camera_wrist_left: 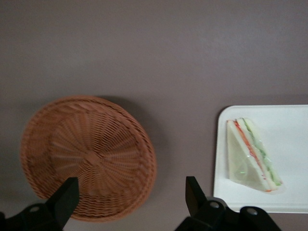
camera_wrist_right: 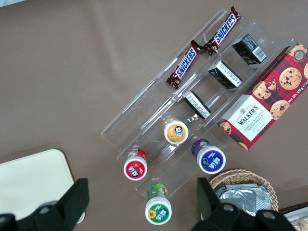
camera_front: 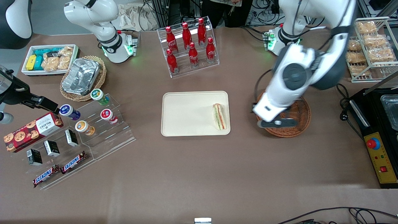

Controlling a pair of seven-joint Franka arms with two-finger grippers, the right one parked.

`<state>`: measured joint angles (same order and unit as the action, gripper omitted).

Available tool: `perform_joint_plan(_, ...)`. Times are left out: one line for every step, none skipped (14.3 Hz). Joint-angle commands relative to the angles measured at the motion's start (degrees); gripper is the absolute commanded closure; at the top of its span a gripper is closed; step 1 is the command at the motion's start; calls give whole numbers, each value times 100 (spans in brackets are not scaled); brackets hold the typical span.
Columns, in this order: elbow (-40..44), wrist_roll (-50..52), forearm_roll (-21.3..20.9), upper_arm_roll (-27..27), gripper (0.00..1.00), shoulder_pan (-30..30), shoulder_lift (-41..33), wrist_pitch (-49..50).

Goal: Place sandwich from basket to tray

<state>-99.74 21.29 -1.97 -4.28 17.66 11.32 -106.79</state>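
The tray (camera_front: pixel 186 113) holds the sandwich (camera_front: pixel 219 116) near its edge closest to the basket (camera_front: pixel 303 119), so the job looks done. The gripper (camera_wrist_left: pixel 130 202) hangs above the empty basket, fingers apart, holding nothing.

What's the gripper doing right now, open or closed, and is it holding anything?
Gripper: open and empty, above the basket. The sandwich lies on the tray.
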Motion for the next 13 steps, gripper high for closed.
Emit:
perform_joint_plan(-72, -686, 3, -64, 1, -490, -455, 219)
perform_joint_plan(-63, -792, -40, -64, 1, -640, -517, 264)
perform_joint_plan(-72, -880, -102, -56, 1, -719, -622, 299)
perform_joint_plan(-72, -1020, -120, -47, 1, -738, -666, 325)
perform_joint_plan(-63, -1074, -233, -3, 1, -738, -693, 334)
perform_joint_plan(-63, -1101, -451, 67, 1, -738, -736, 404)
perform_joint_plan(-63, -1118, -462, 67, 1, -747, -824, 553)
perform_joint_plan(-55, -1179, -454, 76, 1, -764, -851, 702)
perform_joint_plan(24, -1223, -419, 67, 1, -912, -851, 834)
perform_joint_plan(173, -1250, -262, 67, 1, -983, -886, 1009)
perform_joint_plan(322, -1259, -104, 85, 1, -1001, -921, 1168)
perform_joint_plan(437, -1363, -41, 207, 1, -1010, -930, 1274)
perform_joint_plan(499, -1538, 64, 373, 1, -993, -939, 1431)
